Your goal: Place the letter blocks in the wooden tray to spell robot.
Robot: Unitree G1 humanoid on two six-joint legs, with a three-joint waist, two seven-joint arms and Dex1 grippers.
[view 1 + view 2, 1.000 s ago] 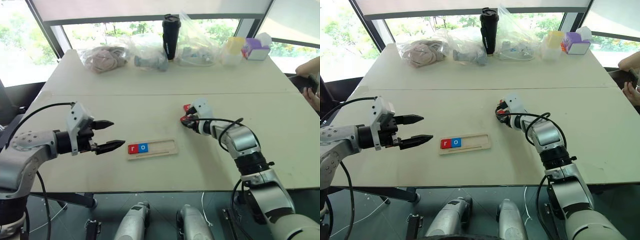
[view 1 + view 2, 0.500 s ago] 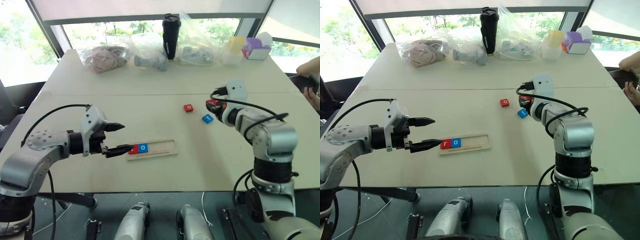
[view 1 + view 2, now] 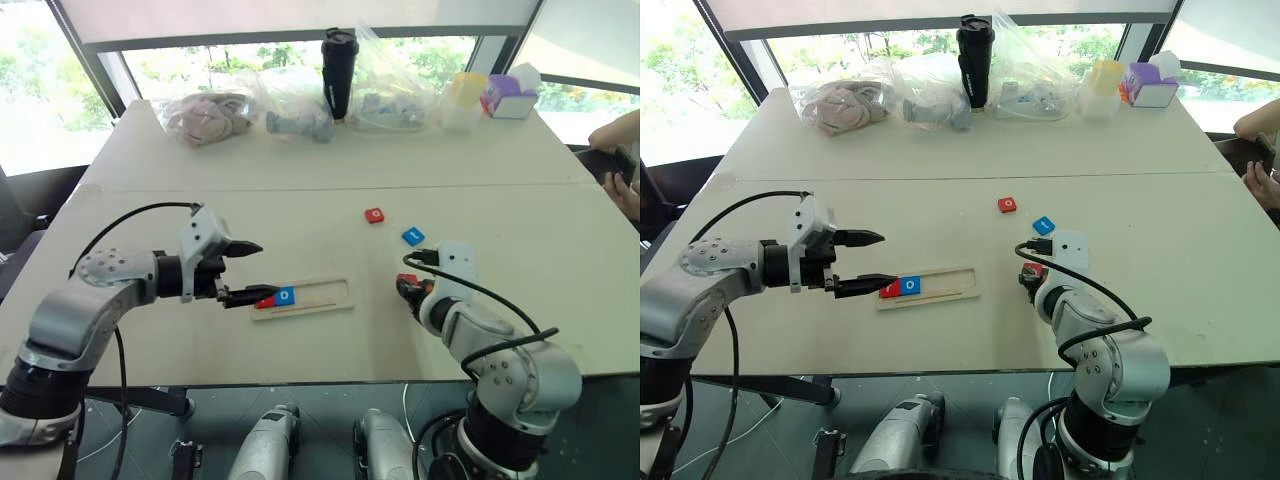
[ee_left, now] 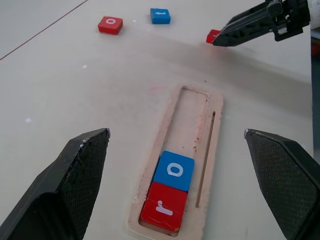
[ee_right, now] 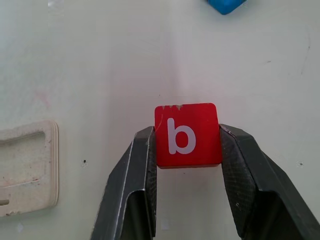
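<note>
Two square tiles, red "r" (image 4: 163,209) and blue "o" (image 4: 174,170), in light-wood tray (image 4: 210,150) | right end effector (image 5: 187,150) pinching red "b" tile (image 5: 187,135) | left end effector (image 3: 247,272) wide open | black tumbler (image 3: 340,59), plastic bags (image 3: 390,80) at worktop's (image 3: 300,180) far edge

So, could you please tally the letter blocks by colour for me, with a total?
Red blocks: 3: r in the wooden tray, o on the table, b in the right gripper.
Blue blocks: 2: o in the tray, one on the table.
Total: 5

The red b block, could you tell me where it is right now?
The red b block is clamped in the right gripper above the table, to the right of the wooden tray and nearer the robot than the loose blue block.
</note>
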